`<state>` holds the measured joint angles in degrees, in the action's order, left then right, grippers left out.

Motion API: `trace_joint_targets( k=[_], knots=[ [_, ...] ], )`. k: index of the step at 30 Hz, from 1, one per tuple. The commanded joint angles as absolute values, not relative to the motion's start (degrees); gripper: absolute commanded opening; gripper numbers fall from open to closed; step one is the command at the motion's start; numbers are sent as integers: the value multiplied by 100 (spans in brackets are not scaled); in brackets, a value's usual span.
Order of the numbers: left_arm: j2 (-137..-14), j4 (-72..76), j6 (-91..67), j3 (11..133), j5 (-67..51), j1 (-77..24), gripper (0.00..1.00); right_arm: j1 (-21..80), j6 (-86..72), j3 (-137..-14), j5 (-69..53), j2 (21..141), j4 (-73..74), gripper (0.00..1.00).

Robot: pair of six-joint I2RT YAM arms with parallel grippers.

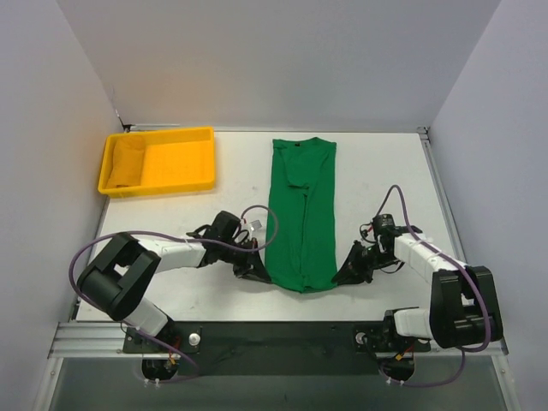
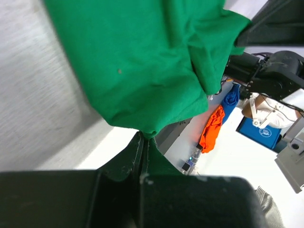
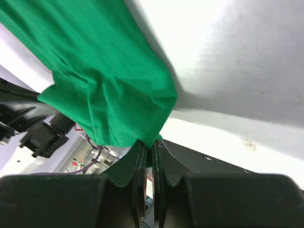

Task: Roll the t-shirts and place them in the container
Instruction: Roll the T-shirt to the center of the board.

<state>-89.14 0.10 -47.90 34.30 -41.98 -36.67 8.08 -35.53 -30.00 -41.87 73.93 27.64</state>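
Observation:
A bright green t-shirt (image 1: 301,214) lies folded into a long narrow strip down the middle of the table, neck at the far end. My left gripper (image 1: 256,272) is shut on the strip's near left corner; the left wrist view shows the green cloth (image 2: 142,61) pinched between the closed jaws. My right gripper (image 1: 346,274) is shut on the near right corner, with the cloth (image 3: 104,80) caught between its jaws in the right wrist view. Both near corners are slightly lifted.
A yellow plastic tray (image 1: 184,160) stands at the far left with a yellow rolled cloth (image 1: 126,161) in its left end. The table's near edge and metal rail (image 1: 257,330) lie just behind the grippers.

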Motion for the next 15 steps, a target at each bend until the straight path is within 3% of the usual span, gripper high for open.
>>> trace_joint_targets(
  k=[1,15],
  knots=[
    [-8719,221,-4378,3875,-4334,-3630,0,659,-3480,-3348,-4412,7523,2997,0],
    [-9246,-220,-4096,4474,-3911,-3199,0,202,-3524,-3876,-4421,8112,2505,0]
  ],
)
